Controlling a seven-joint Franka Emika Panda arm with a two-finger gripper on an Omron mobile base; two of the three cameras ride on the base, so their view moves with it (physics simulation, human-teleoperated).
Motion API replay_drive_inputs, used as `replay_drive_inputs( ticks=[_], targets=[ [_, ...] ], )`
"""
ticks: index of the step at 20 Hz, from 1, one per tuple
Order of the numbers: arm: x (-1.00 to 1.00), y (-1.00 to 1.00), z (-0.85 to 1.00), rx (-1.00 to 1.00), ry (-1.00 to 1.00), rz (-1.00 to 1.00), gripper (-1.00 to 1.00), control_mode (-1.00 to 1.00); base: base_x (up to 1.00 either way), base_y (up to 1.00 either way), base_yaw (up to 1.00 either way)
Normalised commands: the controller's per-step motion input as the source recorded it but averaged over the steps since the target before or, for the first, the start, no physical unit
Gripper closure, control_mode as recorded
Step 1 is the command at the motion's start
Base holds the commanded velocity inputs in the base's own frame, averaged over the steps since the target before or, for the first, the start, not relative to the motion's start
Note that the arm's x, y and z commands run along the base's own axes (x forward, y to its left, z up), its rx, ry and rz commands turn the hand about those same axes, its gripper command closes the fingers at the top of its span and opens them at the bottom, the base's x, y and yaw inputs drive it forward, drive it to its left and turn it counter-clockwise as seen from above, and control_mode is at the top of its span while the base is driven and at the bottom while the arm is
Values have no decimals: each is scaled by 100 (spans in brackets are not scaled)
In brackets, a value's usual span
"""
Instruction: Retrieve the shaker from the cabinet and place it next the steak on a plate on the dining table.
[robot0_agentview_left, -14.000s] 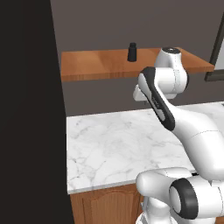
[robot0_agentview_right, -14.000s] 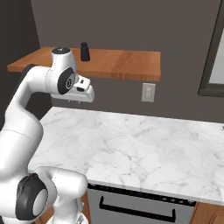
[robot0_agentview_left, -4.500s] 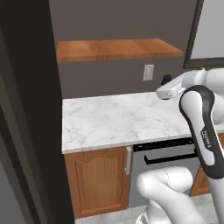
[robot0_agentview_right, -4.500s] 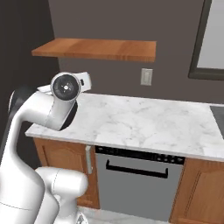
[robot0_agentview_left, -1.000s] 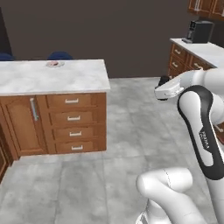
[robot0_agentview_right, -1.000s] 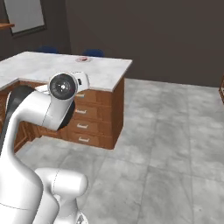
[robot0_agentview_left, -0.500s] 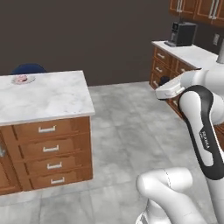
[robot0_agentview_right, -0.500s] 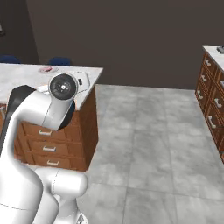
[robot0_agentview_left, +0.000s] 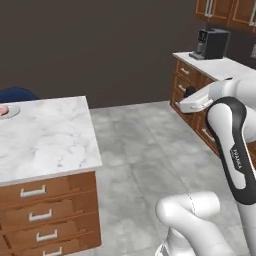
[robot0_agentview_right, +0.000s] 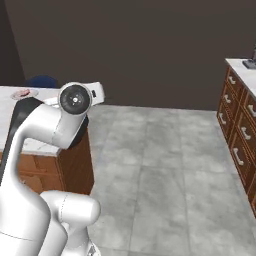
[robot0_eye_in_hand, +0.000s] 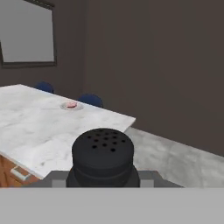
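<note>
So the shaker (robot0_eye_in_hand: 103, 157) sits right at the gripper (robot0_eye_in_hand: 103, 177) in the hand view, black perforated top facing the camera, dead centre between where the fingers come up. The fingertips themselves are hidden behind it, so I can't tell for sure how they're set on it. Out past the shaker and a bit to its left, the white marble table (robot0_eye_in_hand: 39, 127) stretches away. The plate (robot0_eye_in_hand: 71, 106) with the pinkish steak (robot0_eye_in_hand: 71, 104) on it is well beyond the fingers, near the table's far edge, just in front of a blue stool (robot0_eye_in_hand: 90, 100). In the left base view the plate (robot0_agentview_left: 6, 111) is at the table's (robot0_agentview_left: 45, 137) far left edge.
</note>
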Motion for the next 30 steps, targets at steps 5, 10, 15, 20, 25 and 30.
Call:
replay_drive_inputs(
  ticks=[5, 10, 15, 20, 25, 30],
  targets=[
    [0, 0, 0, 0, 0, 0, 100, 100, 100, -32, 1],
    [0, 0, 0, 0, 0, 0, 100, 100, 100, -40, 17],
    [0, 0, 0, 0, 0, 0, 100, 100, 100, -41, 29],
    [0, 0, 0, 0, 0, 0, 100, 100, 100, -35, 42],
    [0, 0, 0, 0, 0, 0, 100, 100, 100, -35, 51],
    [0, 0, 0, 0, 0, 0, 100, 100, 100, -53, 47]
  ],
)
